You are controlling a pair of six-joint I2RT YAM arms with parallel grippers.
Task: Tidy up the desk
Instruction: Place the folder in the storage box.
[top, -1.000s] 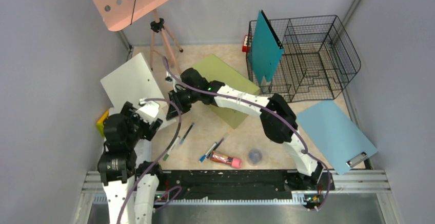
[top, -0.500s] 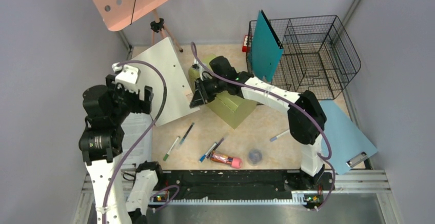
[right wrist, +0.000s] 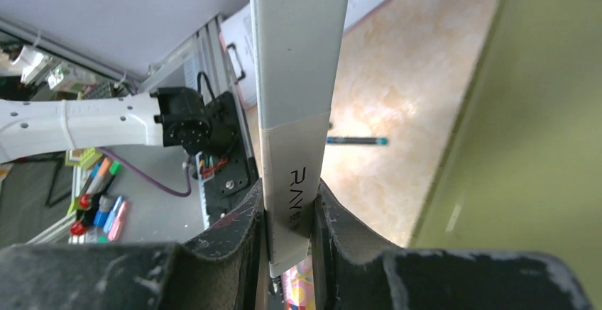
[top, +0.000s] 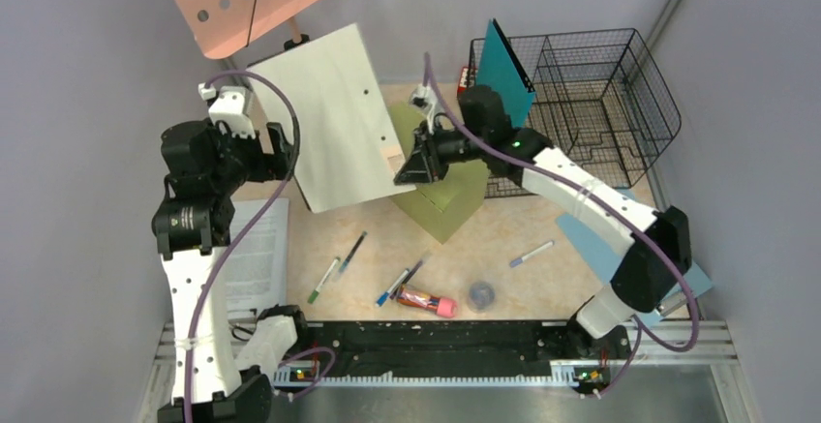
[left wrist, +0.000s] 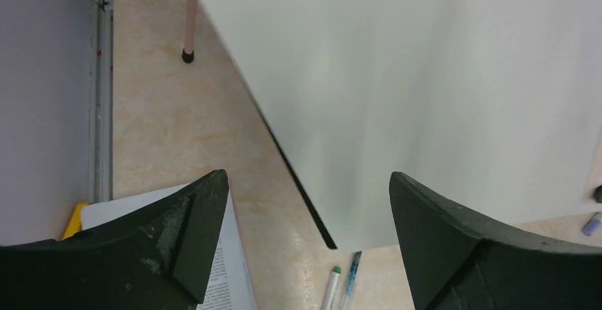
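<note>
The right gripper [right wrist: 289, 214] clamps an edge of the white board [top: 334, 118]; the left gripper [left wrist: 305, 211] is spread, empty. The board hides the upper-centre desk [top: 484, 249] and most of the tripod [left wrist: 190, 19].

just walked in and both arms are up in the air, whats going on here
The right gripper is clamped on the edge of a large flat white board, holding it tilted up above the beige marble-patterned desk. The left gripper stands open near the board's opposite edge, not gripping it. On the desk below lie loose pens and an olive-green box.
</note>
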